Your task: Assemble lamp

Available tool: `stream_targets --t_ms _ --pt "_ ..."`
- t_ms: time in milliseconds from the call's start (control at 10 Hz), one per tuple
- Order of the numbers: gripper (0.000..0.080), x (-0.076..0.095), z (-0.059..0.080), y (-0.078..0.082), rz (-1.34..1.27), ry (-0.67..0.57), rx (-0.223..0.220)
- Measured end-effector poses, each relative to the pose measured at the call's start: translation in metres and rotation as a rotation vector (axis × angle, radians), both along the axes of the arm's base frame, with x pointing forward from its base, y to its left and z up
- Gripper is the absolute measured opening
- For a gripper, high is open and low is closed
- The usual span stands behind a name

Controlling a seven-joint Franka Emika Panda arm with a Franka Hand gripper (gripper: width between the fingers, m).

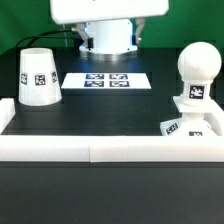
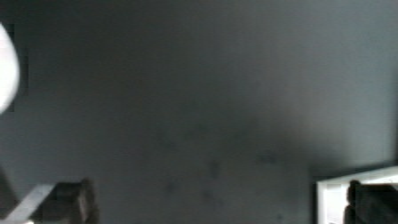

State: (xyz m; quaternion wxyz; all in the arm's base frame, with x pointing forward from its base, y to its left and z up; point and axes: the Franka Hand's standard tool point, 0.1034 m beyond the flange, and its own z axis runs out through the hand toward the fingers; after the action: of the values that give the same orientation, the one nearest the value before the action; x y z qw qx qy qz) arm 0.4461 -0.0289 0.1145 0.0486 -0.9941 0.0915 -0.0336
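Note:
The white cone-shaped shade (image 1: 40,77) stands wide end down at the exterior view's left, with a tag on its side. The round white bulb (image 1: 197,68) stands upright on the flat tagged base (image 1: 188,126) at the exterior view's right, by the white wall. The gripper shows in the exterior view. In the wrist view my gripper (image 2: 210,205) is open and empty over dark table, its two fingertips (image 2: 54,202) wide apart. A curved white edge (image 2: 7,70) shows at the frame's side; I cannot tell which part it is.
The marker board (image 1: 105,80) lies flat at the back middle, in front of the arm's white mount (image 1: 108,32). A raised white wall (image 1: 100,149) runs along the front and sides of the black table. A white patch (image 2: 349,186) sits behind one fingertip.

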Motion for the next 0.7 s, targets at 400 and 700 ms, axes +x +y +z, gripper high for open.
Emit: stream_targets --t_ms 400,700 --pt "0.0699 -0.024 0.002 -0.044 0.015 0.003 -0.005" --pt "0.0699 -0.024 0.001 -0.041 0.018 0.006 -0.005"
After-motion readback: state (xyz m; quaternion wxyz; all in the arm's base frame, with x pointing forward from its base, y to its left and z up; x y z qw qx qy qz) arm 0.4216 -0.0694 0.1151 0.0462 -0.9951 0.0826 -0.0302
